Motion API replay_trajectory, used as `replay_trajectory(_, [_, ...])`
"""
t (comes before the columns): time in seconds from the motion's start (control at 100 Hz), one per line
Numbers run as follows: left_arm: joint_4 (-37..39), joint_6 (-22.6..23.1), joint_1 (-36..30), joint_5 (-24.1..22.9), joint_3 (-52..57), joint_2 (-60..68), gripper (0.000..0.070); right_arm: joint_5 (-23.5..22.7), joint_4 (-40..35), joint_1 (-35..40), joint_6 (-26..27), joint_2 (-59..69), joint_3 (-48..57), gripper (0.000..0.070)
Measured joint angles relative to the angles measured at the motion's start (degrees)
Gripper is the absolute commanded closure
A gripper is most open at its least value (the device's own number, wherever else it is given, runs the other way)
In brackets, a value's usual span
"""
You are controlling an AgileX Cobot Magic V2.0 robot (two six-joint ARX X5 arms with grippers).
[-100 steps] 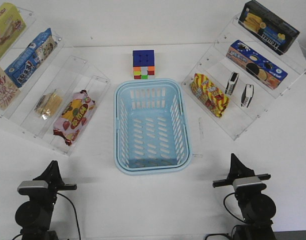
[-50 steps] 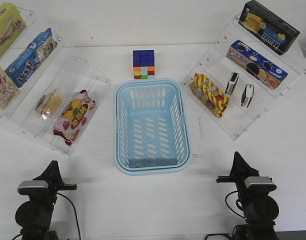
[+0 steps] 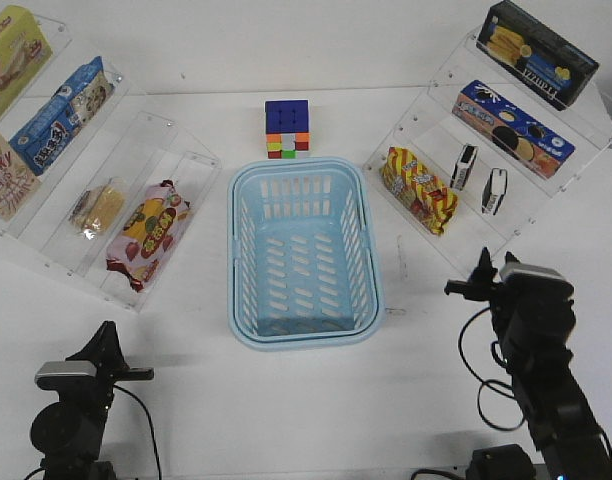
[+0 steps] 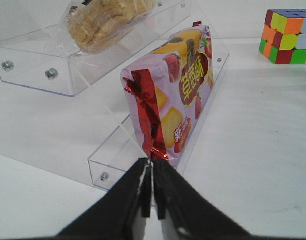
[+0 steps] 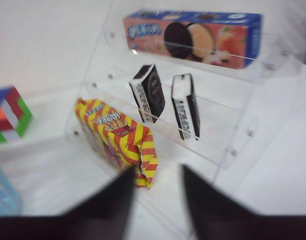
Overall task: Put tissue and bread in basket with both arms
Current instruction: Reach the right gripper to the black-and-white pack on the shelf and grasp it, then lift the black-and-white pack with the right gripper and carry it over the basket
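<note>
A: Right gripper [image 5: 155, 200] is up off the table in front of the clear stepped rack [image 3: 546, 185] on the right, jaws spread apart with nothing between them. Two tissue packs stand on edge on that rack's middle step, side by side and apart; the nearer-to-centre tissue pack [image 5: 149, 93] shows its black face with the pale round mark, the other tissue pack [image 5: 185, 106] mostly its white side.

B: And the left?

A: Left gripper [image 4: 152, 192] sits low by its base, fingers pressed together and empty, its tips pointing at the pink-red strawberry snack bag [image 4: 175, 107]. The bread [image 3: 97, 208] lies one step up on the left rack, tan through clear wrap. The light blue basket [image 3: 376, 280] in the middle holds nothing yet.

B: How would these handle?

A: My guess: the tissue pack is light and gives a little, with a slick film cover. Pinching across the black faces, where it's thin, looks safest; it could tip, standing that narrow. The yellow-red striped packet [image 5: 120, 140] sits just below, so there's not much room.

B: The bread?

A: Soft and crushable, probably, with crinkly, slippery wrap. A gentle squeeze across the middle of the piece, not the loose plastic ends.
</note>
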Motion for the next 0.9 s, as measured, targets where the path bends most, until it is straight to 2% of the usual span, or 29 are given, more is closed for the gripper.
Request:
replay_trajectory(0.2, [0.0, 0.0, 0.0, 0.0, 0.0, 0.0, 0.0699, 0.0, 0.7, -3.0, -5.3, 17.5, 11.0, 0.0263])
replay_trajectory(0.39, [0.0, 0.0, 0.0, 0.0, 0.0, 0.0, 0.0699, -0.4, 1.1, -7.8, -7.3, 30.9, 20.1, 0.0263])
replay_trajectory(0.52, [0.0, 0.0, 0.0, 0.0, 0.0, 0.0, 0.0699, -4.7, 3.3, -10.6, -7.6, 38.2, 23.7, 0.0265])
replay_trajectory(0.58, [0.0, 0.0, 0.0, 0.0, 0.0, 0.0, 0.0699, -5.0, 3.6, -11.4, -7.7, 41.1, 25.0, 0.0275])
replay_trajectory(0.62, [0.0, 0.0, 0.0, 0.0, 0.0, 0.0, 0.0699, -5.0, 3.8, -11.7, -7.7, 42.9, 25.5, 0.0306])
replay_trajectory(0.65, [0.0, 0.0, 0.0, 0.0, 0.0, 0.0, 0.0699, -5.0, 4.0, -11.7, -7.7, 44.1, 25.9, 0.0359])
replay_trajectory(0.68, [0.0, 0.0, 0.0, 0.0, 0.0, 0.0, 0.0699, -5.0, 4.6, -11.8, -7.7, 45.2, 25.9, 0.0449])
replay_trajectory(0.74, [0.0, 0.0, 0.0, 0.0, 0.0, 0.0, 0.0699, -5.4, 5.3, -11.7, -7.7, 47.0, 25.9, 0.0684])
replay_trajectory(0.75, [0.0, 0.0, 0.0, 0.0, 0.0, 0.0, 0.0699, -5.4, 5.3, -11.7, -7.7, 47.1, 25.9, 0.07])
replay_trajectory(0.9, [0.0, 0.0, 0.0, 0.0, 0.0, 0.0, 0.0699, -5.5, 5.5, -11.6, -7.8, 47.2, 25.9, 0.0696])
